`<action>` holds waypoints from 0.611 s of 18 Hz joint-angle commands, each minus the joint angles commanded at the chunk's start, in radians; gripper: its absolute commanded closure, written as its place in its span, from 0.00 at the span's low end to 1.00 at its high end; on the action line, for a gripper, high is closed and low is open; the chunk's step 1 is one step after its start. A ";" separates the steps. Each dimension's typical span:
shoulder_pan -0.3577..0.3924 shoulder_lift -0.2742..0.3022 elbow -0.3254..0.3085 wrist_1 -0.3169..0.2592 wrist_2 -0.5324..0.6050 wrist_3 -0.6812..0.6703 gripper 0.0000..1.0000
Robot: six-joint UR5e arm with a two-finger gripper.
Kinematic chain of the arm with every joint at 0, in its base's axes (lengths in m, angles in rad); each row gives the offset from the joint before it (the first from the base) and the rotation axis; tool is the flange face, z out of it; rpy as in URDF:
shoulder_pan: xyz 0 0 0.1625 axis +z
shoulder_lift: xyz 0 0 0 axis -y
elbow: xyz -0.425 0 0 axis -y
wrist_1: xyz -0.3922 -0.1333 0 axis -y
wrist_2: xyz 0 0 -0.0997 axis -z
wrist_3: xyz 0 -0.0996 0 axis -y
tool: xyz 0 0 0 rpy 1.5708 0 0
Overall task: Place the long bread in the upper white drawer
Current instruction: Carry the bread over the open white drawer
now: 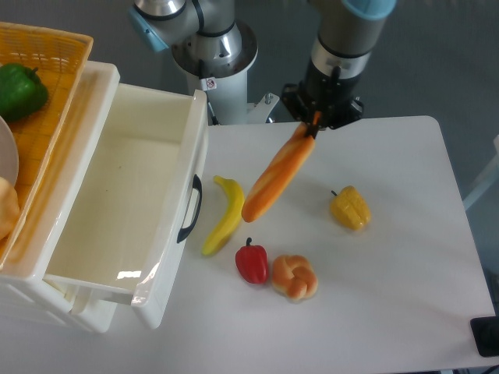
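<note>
Nearest the camera, a knotted bun (294, 276) and red pepper (252, 262) lie on the table (405, 273). Left, the upper white drawer (125, 202) stands open. Beyond the banana (225, 214), the long bread (274, 177) hangs tilted, its upper end clamped in the gripper (313, 125).

**Layout of the worktop**

The upper white drawer (125, 202) stands pulled open at the left of the worktop (405, 280), its handle (189, 208) facing right. Left of and behind the drawer sits a woven basket (47, 54) with a green pepper (19, 89) in it. Just right of the handle lies a banana (224, 214). In front of the banana's right side stands a red pepper (252, 262), with a knotted bun (294, 276) just beside it on the right. A yellow pepper (350, 208) lies farther right, apart. The long bread (277, 174) slants above the worktop between banana and yellow pepper, its upper end in the pincer (315, 125).
</note>
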 joint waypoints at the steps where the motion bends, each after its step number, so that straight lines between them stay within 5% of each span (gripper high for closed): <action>1: -0.002 0.011 0.003 -0.011 -0.011 -0.002 1.00; 11: -0.021 0.094 0.014 -0.011 -0.247 -0.236 1.00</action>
